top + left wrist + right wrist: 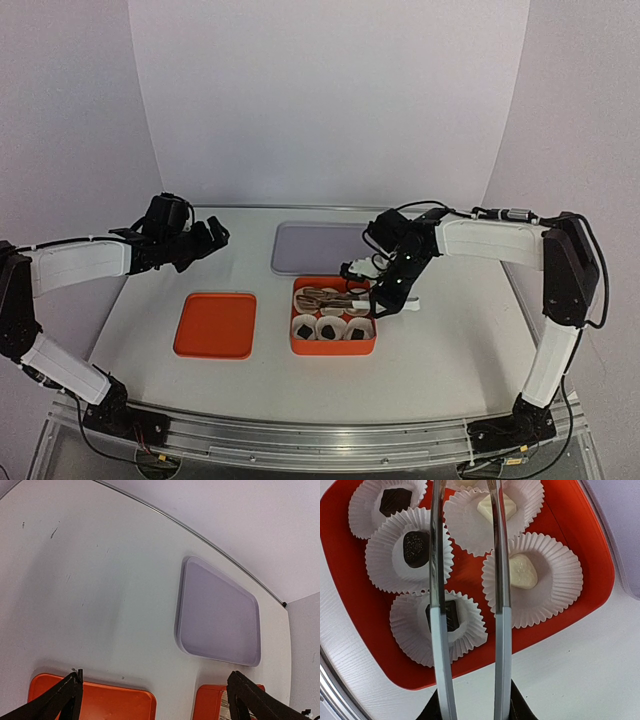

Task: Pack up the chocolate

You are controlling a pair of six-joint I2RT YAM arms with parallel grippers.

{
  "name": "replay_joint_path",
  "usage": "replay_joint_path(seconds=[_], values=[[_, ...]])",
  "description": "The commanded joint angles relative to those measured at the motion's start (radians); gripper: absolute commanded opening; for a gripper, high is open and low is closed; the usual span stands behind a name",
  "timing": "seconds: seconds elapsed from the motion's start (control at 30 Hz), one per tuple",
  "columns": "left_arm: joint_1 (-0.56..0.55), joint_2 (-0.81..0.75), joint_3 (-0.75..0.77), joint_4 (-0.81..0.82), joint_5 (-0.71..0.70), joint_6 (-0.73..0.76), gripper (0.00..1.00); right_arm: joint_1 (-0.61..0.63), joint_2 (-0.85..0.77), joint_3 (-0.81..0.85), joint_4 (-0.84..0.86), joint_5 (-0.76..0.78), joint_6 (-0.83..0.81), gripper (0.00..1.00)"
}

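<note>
An orange box (pixel 570 540) holds six white paper cups. Three dark chocolates (pixel 416 547) sit in the left row and three cream-white ones (pixel 522 571) in the right row, the farthest cut off by the frame's top edge. My right gripper (pixel 470 707) is shut on metal tongs (pixel 499 630). Their two blades stand apart over the box, with the tips out of view. From above, the right gripper (pixel 388 285) hovers over the box's (pixel 333 350) right back part. My left gripper (pixel 205 238) is open and empty, raised above the table at the left.
An orange lid (pixel 215 325) lies flat left of the box and also shows in the left wrist view (pixel 100 702). A lavender tray (pixel 315 245) lies behind the box; in the left wrist view the tray (pixel 220 615) is empty. The backdrop curves up behind the table.
</note>
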Motion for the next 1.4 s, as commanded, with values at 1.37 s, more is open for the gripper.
replay_joint_path(seconds=[1.37], values=[[0.005, 0.067, 0.084, -0.181, -0.042, -0.028, 1.0, -0.153, -0.195, -0.286, 0.188, 0.693, 1.122, 0.28]])
